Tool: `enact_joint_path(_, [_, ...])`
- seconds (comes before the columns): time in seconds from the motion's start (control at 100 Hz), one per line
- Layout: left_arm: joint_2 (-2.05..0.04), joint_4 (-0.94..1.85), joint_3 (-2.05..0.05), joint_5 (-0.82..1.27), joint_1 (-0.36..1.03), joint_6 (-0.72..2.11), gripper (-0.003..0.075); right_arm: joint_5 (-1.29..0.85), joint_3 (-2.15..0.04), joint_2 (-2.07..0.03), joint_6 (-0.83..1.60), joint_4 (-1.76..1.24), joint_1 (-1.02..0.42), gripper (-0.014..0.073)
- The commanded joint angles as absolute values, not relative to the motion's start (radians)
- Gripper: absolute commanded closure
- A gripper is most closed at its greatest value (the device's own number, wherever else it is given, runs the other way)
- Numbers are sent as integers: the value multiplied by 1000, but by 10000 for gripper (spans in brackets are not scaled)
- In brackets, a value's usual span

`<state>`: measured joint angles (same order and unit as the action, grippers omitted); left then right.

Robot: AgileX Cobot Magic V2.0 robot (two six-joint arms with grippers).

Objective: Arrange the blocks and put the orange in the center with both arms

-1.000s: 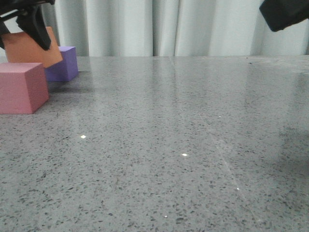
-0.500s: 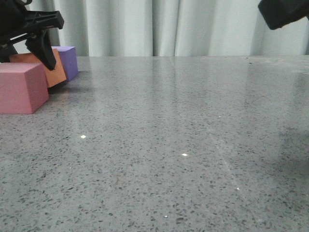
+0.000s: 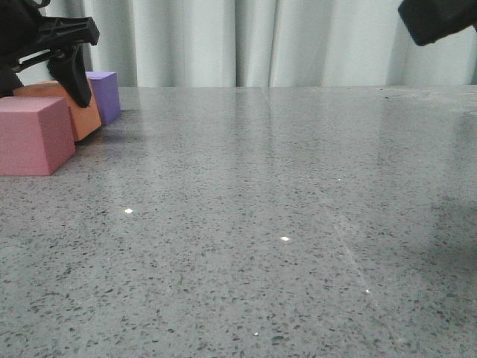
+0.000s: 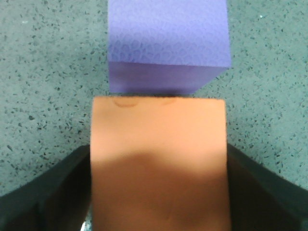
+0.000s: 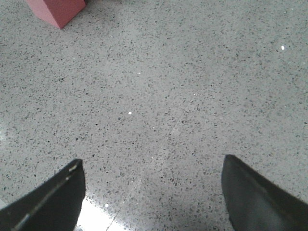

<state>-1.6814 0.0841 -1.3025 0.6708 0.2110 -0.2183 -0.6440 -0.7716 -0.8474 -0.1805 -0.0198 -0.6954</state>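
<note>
The orange cube [image 3: 88, 121] stands on the table between the pink-red cube [image 3: 33, 134] in front and the purple cube [image 3: 106, 95] behind. My left gripper [image 3: 41, 88] is opening around it from above. In the left wrist view the orange cube [image 4: 159, 154] fills the gap between the black fingers [image 4: 53, 192] of the left gripper [image 4: 159, 192], and its far edge meets the purple cube [image 4: 167, 43]. My right gripper [image 5: 151, 192] hangs open over bare table, with a corner of the pink-red cube [image 5: 57, 9] far off. Part of the right arm [image 3: 440, 19] shows at the upper right.
The grey speckled tabletop [image 3: 283, 224] stretches wide to the right of the three cubes. A pale curtain [image 3: 253, 41] hangs behind the table's far edge.
The left gripper has lowered the orange cube from a raised, tilted position down onto the table between the pink-red and purple cubes. The right arm has stayed still.
</note>
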Motion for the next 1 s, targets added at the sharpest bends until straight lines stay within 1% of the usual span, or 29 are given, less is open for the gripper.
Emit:
enact_joint_path(0.0, [-1644, 97, -1326, 625, 215, -231, 224, -579, -797, -839, -174, -22, -696, 11])
enact_joint_path(0.26, [-1610, 102, -1328, 625, 215, -231, 225, -578, -797, -839, -174, -22, -696, 11])
enact_joint_path(0.54, [-1474, 102, -1328, 627, 215, -231, 225, -551, -797, -834, -174, -22, -696, 11])
enact_joint_path(0.71, [-1343, 71, -1310, 627, 215, -231, 227, -532, -794, -800, -174, -12, -696, 11])
enact_joint_path(0.81, [-1241, 55, -1258, 608, 215, -231, 230, -507, -774, -757, -174, 8, -696, 13])
enact_joint_path(0.89, [-1164, 47, -1197, 580, 215, -231, 251, -497, -756, -722, -174, 17, -696, 13])
enact_joint_path(0.99, [-1042, 40, -1104, 531, 215, -231, 302, -485, -732, -673, -174, 24, -696, 15])
